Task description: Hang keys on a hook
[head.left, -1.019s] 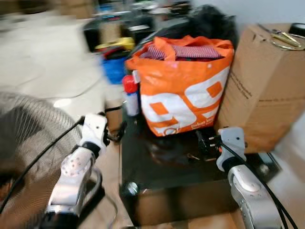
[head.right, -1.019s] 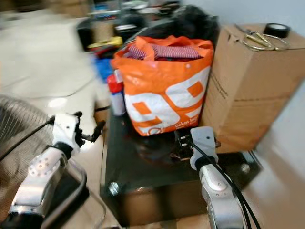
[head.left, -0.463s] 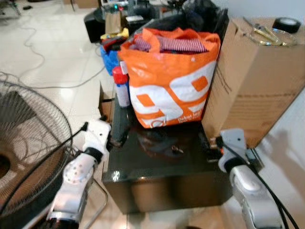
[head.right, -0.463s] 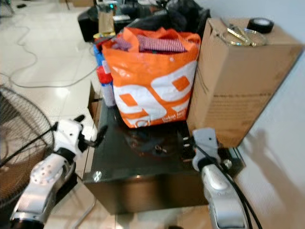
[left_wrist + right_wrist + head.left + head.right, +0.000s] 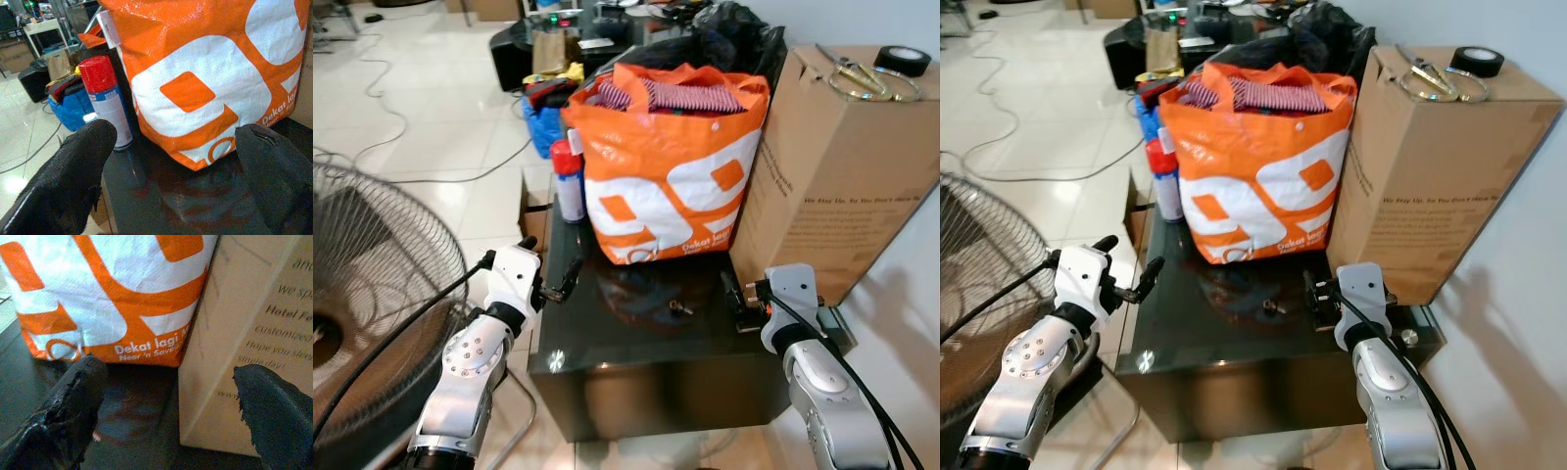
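The right gripper (image 5: 741, 294) hovers with its fingers spread wide and nothing between them, at the near right edge of the dark glossy table (image 5: 636, 343); the left gripper (image 5: 558, 279), just as wide and empty, hangs by the table's left edge. I'd say the reach is only starting. Next the right one must swing left and drop onto the keys (image 5: 679, 307), a small dark glinting bunch lying flat, just in front of the orange bag (image 5: 671, 186). No hook to be seen
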Robot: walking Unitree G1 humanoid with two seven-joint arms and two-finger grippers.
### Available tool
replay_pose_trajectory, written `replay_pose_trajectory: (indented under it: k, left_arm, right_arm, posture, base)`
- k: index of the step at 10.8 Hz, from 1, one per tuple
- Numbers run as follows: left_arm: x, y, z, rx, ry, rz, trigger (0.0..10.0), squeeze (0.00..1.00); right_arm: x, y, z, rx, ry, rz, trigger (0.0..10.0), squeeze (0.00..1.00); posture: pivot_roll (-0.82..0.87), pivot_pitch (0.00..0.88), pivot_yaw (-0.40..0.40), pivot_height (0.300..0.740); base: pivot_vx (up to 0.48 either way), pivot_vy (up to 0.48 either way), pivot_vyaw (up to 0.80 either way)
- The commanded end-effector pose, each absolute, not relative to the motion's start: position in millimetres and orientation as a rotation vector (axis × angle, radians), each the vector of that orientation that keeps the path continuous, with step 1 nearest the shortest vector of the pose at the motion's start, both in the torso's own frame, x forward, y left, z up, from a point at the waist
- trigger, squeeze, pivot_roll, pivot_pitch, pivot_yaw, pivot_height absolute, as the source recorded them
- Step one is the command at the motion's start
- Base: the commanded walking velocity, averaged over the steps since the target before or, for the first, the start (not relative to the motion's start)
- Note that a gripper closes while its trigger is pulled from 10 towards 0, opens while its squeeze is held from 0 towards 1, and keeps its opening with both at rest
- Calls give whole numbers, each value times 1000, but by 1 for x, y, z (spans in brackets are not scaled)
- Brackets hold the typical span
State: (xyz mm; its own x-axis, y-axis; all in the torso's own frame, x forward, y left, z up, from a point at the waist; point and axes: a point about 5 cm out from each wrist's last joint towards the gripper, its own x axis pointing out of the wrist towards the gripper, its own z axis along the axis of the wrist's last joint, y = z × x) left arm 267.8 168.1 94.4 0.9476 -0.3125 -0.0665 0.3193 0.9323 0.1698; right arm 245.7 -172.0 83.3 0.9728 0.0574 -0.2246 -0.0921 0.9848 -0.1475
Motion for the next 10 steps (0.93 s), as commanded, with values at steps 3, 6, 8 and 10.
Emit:
replay_pose_trajectory:
  k: [3, 6, 8, 10]
  left_arm:
    - [270, 169, 96, 184, 36, -334, 10000, 647]
    - [270, 168, 94, 189, 42, -342, 10000, 639]
    - [270, 167, 93, 203, 54, -345, 10000, 627]
    - [271, 167, 93, 200, 55, -351, 10000, 620]
  right_arm:
    - [246, -172, 82, -152, 219, 63, 10000, 0]
    - [248, -180, 83, -142, 222, -1, 10000, 0]
    - [249, -181, 83, -171, 222, 17, 10000, 0]
    - [250, -180, 82, -177, 227, 34, 10000, 0]
  posture:
    - [-142, 0, 48, 732]
    - [-142, 0, 48, 732]
    - [-142, 0, 49, 732]
    - [-141, 0, 48, 732]
  base:
    - [333, 0, 0]
    - [326, 0, 215]
    - [0, 0, 0]
    - [0, 0, 0]
